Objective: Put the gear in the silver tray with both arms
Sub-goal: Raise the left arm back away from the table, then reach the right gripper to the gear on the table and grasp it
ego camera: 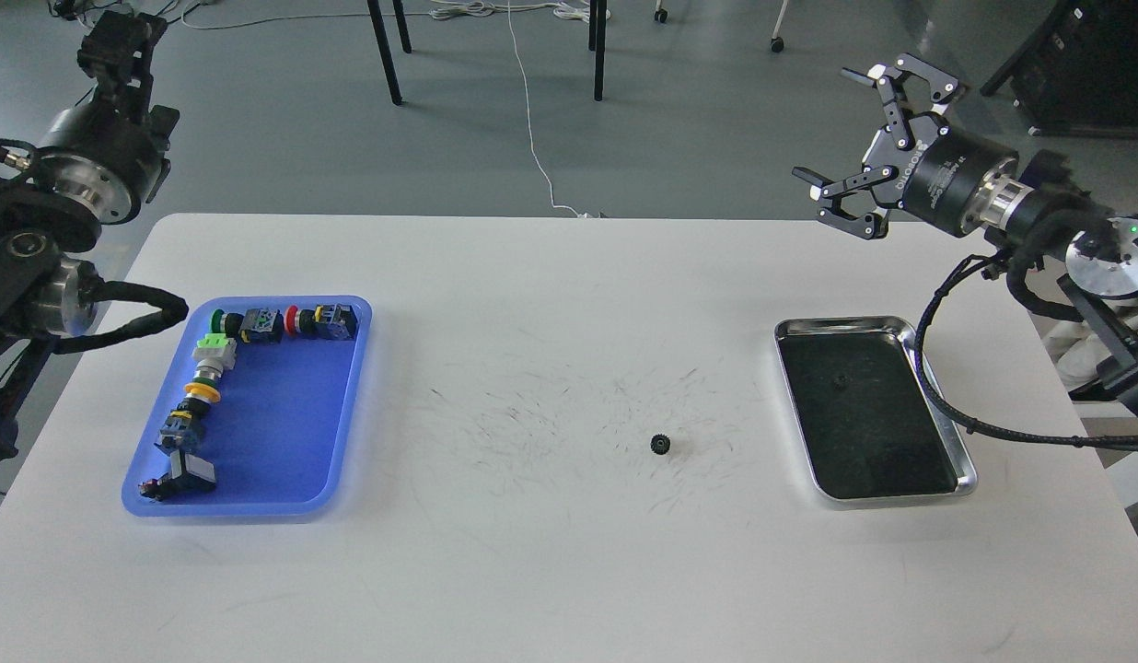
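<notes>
Gear (661,445), small black toothed, on scuffed white table (532,571); R fingers (887,87) splayed, empty; L unclear.

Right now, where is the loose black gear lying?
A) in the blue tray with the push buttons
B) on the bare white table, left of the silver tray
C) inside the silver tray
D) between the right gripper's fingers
B: the gear sits on the scuffed table, apart from the silver tray, while the right gripper hangs open and empty above.
</notes>
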Available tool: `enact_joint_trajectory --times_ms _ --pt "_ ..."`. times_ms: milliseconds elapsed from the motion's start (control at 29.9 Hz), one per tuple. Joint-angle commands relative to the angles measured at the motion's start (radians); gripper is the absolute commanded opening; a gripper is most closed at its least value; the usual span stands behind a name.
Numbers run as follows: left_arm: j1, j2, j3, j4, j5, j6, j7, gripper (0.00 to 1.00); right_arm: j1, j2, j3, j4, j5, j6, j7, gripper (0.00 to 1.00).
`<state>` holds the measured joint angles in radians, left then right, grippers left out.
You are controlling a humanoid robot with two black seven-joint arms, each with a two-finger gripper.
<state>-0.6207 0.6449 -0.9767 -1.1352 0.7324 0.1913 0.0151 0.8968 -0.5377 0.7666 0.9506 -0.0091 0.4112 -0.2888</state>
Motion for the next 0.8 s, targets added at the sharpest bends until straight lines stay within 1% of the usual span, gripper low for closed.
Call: enact_joint_trajectory --times_ms 0,100,201,268,301,368,435,502,569,702,769 --pt "0.004 0.002 0.0 0.093 -0.232 -0.062 -0.029 0.98 0.126 0.005 -0.163 0.072 -0.086 -0.032 -0.019 0.99" --pt "0.004 0.012 0.0 0.149 -0.393 -0.176 -0.052 0.98 0.227 0.015 -0.353 0.135 -0.185 -0.032 -0.036 0.99" --pt "0.004 0.003 0.0 0.195 -0.441 -0.22 -0.052 0.98 0.347 0.044 -0.572 0.207 -0.308 -0.032 -0.05 0.99" --pt "0.007 -0.002 0.001 0.21 -0.441 -0.248 -0.052 0.98 0.411 0.1 -0.68 0.237 -0.347 -0.032 -0.053 0.99" --pt "0.012 -0.002 0.001 0.224 -0.441 -0.286 -0.052 0.98 0.442 0.134 -0.741 0.246 -0.36 -0.032 -0.059 0.99" --pt "0.015 -0.007 0.0 0.271 -0.439 -0.379 -0.055 0.98 0.49 0.185 -0.828 0.247 -0.385 -0.025 -0.094 0.99" --pt "0.007 -0.031 -0.003 0.31 -0.443 -0.437 -0.057 0.98 0.528 0.226 -0.895 0.246 -0.411 -0.02 -0.128 0.99" --pt "0.004 -0.057 -0.013 0.325 -0.441 -0.444 -0.057 0.98 0.559 0.283 -0.964 0.246 -0.451 -0.018 -0.142 0.99" --pt "0.003 -0.065 -0.016 0.325 -0.439 -0.438 -0.06 0.98 0.577 0.323 -1.024 0.244 -0.483 -0.015 -0.147 0.99" --pt "0.004 -0.062 -0.005 0.321 -0.436 -0.42 -0.06 0.98 0.608 0.344 -1.124 0.251 -0.506 0.001 -0.182 0.99" --pt "0.004 -0.057 -0.003 0.324 -0.436 -0.418 -0.061 0.98 0.625 0.354 -1.151 0.254 -0.506 0.032 -0.185 0.99"
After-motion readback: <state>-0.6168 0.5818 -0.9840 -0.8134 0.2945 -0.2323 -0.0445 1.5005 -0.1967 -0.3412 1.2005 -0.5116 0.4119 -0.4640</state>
